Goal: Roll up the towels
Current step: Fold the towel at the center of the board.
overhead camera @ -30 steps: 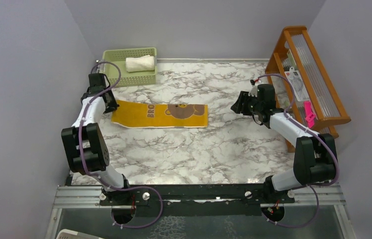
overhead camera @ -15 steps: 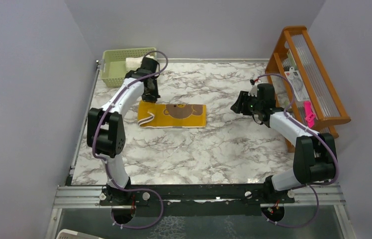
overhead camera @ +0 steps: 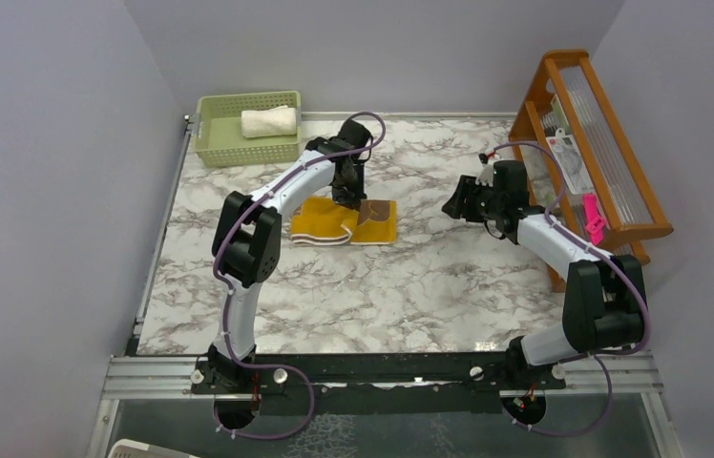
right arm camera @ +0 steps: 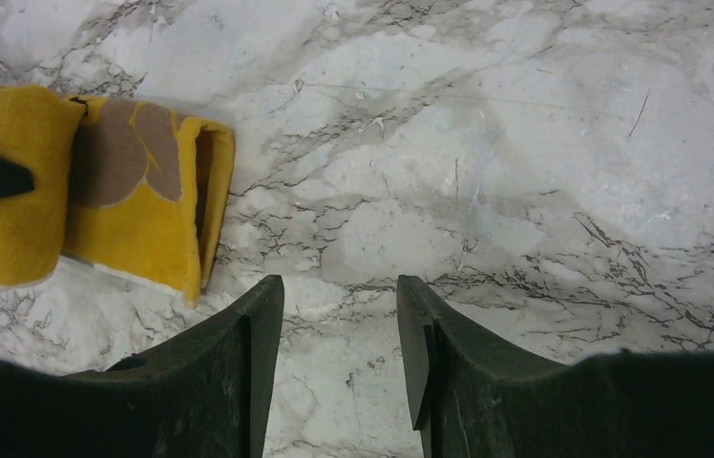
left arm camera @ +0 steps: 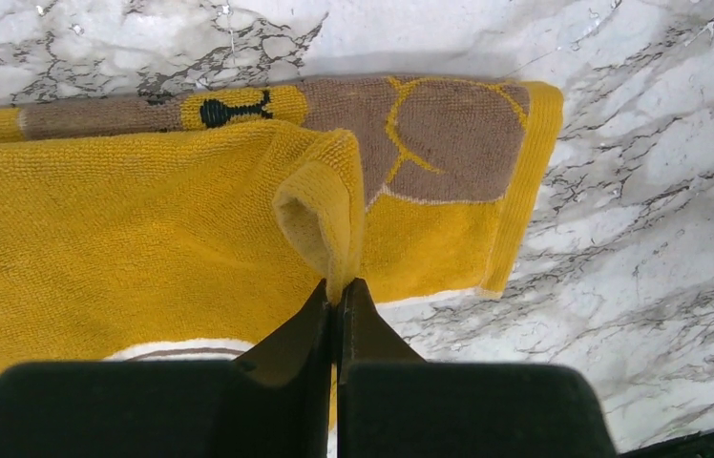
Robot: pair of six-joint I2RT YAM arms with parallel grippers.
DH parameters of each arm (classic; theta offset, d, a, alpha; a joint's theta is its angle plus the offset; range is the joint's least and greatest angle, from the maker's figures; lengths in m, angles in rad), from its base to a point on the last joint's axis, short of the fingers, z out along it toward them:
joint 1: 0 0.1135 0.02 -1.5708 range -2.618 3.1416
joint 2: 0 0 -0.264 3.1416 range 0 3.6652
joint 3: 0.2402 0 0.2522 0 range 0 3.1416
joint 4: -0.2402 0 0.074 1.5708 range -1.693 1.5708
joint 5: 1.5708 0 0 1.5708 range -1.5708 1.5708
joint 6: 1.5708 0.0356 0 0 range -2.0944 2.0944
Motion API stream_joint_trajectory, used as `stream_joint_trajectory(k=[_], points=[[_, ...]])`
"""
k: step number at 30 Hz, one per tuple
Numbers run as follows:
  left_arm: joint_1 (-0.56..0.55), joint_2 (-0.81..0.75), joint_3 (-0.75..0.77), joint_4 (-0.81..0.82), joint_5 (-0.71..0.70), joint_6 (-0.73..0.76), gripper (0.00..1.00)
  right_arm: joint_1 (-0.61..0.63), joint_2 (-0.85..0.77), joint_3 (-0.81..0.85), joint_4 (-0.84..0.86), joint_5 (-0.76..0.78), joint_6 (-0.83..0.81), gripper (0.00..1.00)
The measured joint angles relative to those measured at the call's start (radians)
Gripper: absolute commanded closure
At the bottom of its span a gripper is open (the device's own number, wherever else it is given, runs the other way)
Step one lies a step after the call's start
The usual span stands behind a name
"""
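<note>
The mustard-yellow towel [overhead camera: 326, 222] with its brown bear patch lies folded over on itself in the middle of the marble table. My left gripper [overhead camera: 351, 201] is shut on a pinched corner of that towel [left arm camera: 143, 210], held over the brown patch; in the left wrist view the left gripper [left arm camera: 338, 286] has yellow cloth squeezed between its tips. The cream-white towel [overhead camera: 268, 121] lies rolled in the green basket. My right gripper [overhead camera: 453, 203] hovers open to the right of the yellow towel [right arm camera: 148, 215], nothing between the right gripper's [right arm camera: 339, 291] fingers.
The pale green basket [overhead camera: 239, 151] stands at the back left corner. A wooden rack [overhead camera: 611, 205] with packets and a pink item stands along the right wall, close behind my right arm. Grey walls close in the table on three sides.
My left gripper has swept from the table's left side to the right, dragging the yellow towel's left end over the rest, so the towel is now doubled over. The right arm has not moved.
</note>
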Motion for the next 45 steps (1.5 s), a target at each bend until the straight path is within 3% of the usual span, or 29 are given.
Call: stream_joint_trajectory(k=[27, 30, 32, 33, 34, 41, 45], points=[[-0.005, 0.022, -0.006, 0.153, 0.123, -0.174, 1.00, 0.000, 0.048, 0.000, -0.008, -0.079, -0.002, 0.52], [-0.005, 0.022, -0.023, 0.184, 0.129, -0.189, 0.82, 0.000, 0.070, 0.000, -0.008, -0.100, -0.003, 0.52], [-0.005, 0.022, -0.036, 0.218, 0.146, -0.205, 0.57, 0.000, 0.080, 0.000, -0.008, -0.112, -0.004, 0.52], [-0.005, 0.022, -0.045, 0.237, 0.154, -0.210, 0.47, 0.000, 0.083, 0.000, -0.008, -0.118, -0.004, 0.52], [-0.005, 0.021, -0.064, 0.275, 0.172, -0.217, 0.45, 0.000, 0.084, 0.000, -0.008, -0.123, -0.004, 0.52], [-0.004, 0.007, -0.204, 0.462, 0.281, -0.255, 0.41, 0.000, 0.084, 0.000, 0.000, -0.158, -0.008, 0.52], [0.026, -0.082, -0.286, 0.544, 0.309, -0.251, 0.63, 0.043, 0.084, 0.007, 0.016, -0.164, -0.017, 0.55]])
